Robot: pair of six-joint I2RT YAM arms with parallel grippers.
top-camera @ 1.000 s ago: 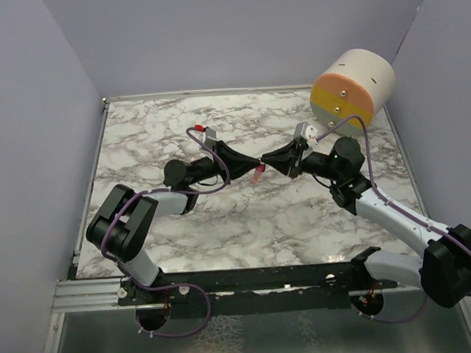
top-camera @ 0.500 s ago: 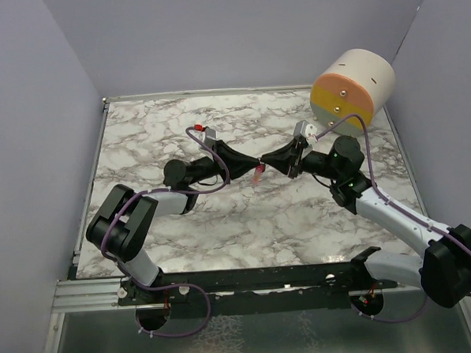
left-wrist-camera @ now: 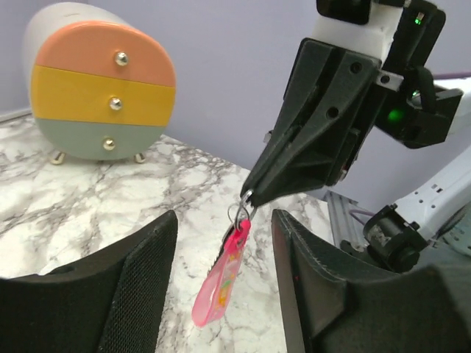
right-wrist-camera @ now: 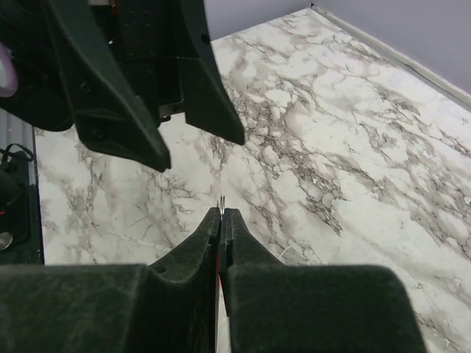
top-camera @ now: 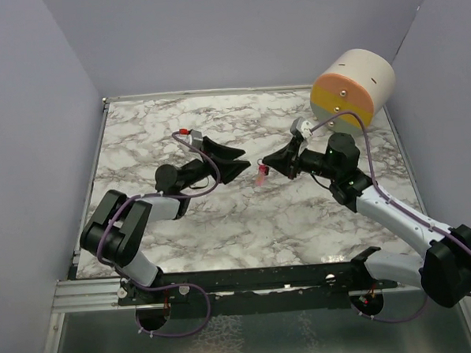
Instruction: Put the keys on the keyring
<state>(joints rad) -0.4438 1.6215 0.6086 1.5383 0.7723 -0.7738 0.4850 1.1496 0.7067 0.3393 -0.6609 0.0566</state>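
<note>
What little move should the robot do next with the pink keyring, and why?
Probably lower the right claw gently until the pink keyring rests on the table. That claw is shut on the small metal ring, so the strip dangles in the air, and the left claw stands open, apart from it, holding nothing.

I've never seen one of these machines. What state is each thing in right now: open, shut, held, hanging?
Left fingers: open, holding nothing, just short of the keyring and not touching it.
Right fingers: shut, pinching the keyring's metal ring.
Keyring: held by its ring, pink tag hanging down above the table.
Drawers: all three shut.
</note>
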